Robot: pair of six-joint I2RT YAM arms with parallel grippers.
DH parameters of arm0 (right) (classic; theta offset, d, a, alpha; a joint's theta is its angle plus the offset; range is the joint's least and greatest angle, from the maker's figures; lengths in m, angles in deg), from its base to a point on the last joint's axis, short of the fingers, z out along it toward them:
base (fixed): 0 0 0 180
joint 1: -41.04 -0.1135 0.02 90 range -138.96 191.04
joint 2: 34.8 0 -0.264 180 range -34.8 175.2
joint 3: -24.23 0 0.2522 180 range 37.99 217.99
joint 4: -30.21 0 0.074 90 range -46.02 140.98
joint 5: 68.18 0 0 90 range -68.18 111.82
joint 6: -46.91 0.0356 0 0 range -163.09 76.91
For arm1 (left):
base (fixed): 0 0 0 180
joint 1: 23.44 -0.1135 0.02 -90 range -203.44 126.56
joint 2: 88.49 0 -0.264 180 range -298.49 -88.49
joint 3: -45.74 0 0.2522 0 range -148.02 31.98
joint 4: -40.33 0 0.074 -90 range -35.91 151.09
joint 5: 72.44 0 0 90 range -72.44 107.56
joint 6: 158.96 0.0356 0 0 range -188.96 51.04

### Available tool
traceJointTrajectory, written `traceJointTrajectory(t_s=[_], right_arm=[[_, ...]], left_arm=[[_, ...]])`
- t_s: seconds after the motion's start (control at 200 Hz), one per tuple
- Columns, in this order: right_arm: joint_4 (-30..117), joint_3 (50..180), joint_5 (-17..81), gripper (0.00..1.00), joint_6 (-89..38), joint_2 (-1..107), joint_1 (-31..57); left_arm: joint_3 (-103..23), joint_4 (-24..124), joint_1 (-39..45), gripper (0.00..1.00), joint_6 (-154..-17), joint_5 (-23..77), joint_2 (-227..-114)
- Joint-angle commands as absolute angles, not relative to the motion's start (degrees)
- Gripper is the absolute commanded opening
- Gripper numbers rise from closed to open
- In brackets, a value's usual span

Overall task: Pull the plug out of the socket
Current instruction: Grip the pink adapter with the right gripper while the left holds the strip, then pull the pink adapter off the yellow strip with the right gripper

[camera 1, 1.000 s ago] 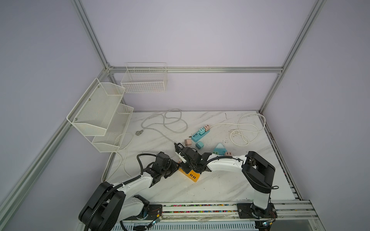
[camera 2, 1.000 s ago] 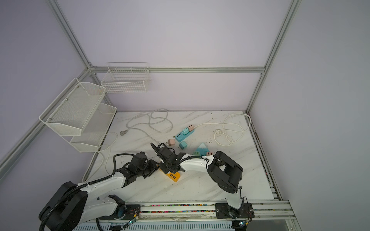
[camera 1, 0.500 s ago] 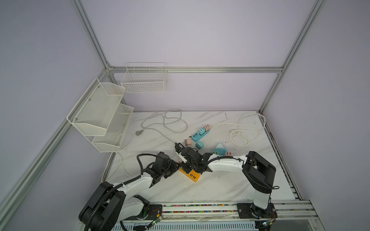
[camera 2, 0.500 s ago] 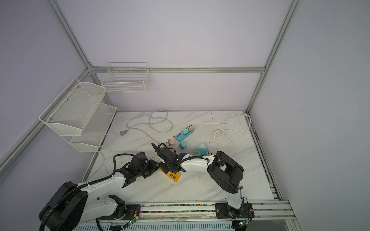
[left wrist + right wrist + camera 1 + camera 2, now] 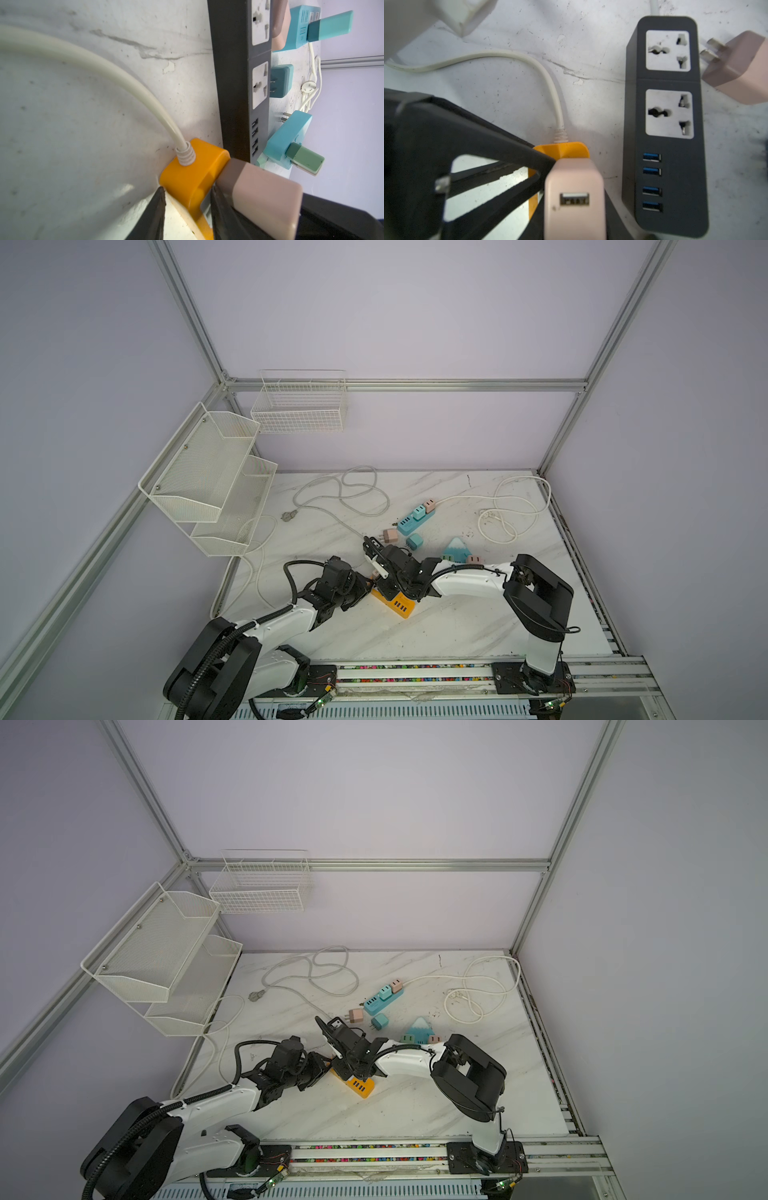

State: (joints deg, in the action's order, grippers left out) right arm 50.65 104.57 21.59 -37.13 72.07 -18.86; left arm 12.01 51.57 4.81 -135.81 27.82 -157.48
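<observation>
The socket is an orange power strip (image 5: pixel 400 605) (image 5: pixel 360 1087) near the table's front, with a white cord (image 5: pixel 116 70) at one end. A pink plug (image 5: pixel 574 199) (image 5: pixel 259 195) stands on it; no prongs show between the two. My left gripper (image 5: pixel 187 197) (image 5: pixel 365 588) is part open around the orange strip's cord end, one black finger (image 5: pixel 153 216) on each side. My right gripper (image 5: pixel 574 209) (image 5: pixel 385 587) comes from above and is shut on the pink plug. In both top views the two grippers meet over the strip and hide the plug.
A dark grey power strip (image 5: pixel 664 124) (image 5: pixel 239 83) lies right beside the orange one. Behind are a loose pink plug (image 5: pixel 390 535), a teal plug (image 5: pixel 414 541), a blue strip (image 5: pixel 415 519) with plugs, a blue mountain-shaped adaptor (image 5: pixel 456 549) and white cables (image 5: pixel 511 510). Wire baskets (image 5: pixel 216 472) hang on the left wall.
</observation>
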Motion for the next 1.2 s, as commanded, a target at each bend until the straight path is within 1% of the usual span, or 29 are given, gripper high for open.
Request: traceJointTrajectory(t_s=[0.0, 0.09, 0.325, 0.395, 0.545, 0.695, 0.805, 0.965, 1.195], right_arm=[[50.4, 105.1, 21.6, 0.03, -35.3, 69.9, -19.8], [49.0, 104.0, 23.0, 0.03, -34.7, 68.8, -19.8], [50.7, 103.9, 18.7, 0.02, -35.5, 67.3, -18.7], [51.3, 104.8, 19.3, 0.0, -36.5, 68.0, -19.3], [49.2, 104.1, 20.6, 0.0, -36.5, 67.7, -21.2], [47.8, 102.8, 20.3, 0.0, -36.4, 66.3, -20.4], [46.5, 102.0, 22.5, 0.0, -35.3, 65.1, -19.2], [49.8, 103.5, 20.8, 0.0, -35.7, 67.0, -20.0], [48.3, 98.9, 21.0, 0.0, -31.1, 57.7, -18.7]], left_arm=[[15.3, 58.6, 4.9, 0.35, -135.7, 27.2, -158.5], [15.3, 58.6, 4.8, 0.35, -135.7, 27.2, -158.4], [15.4, 58.5, 4.9, 0.35, -135.8, 27.5, -158.7], [15.5, 58.5, 4.8, 0.34, -135.8, 27.5, -158.6], [15.7, 58.6, 4.9, 0.31, -135.9, 27.5, -158.9], [16.2, 58.5, 5.2, 0.29, -136.0, 28.3, -159.1], [16.8, 58.8, 5.3, 0.29, -135.8, 28.2, -159.2], [16.1, 58.8, 5.3, 0.29, -135.7, 28.3, -159.9], [14.5, 58.8, 5.4, 0.29, -134.9, 28.9, -158.7]])
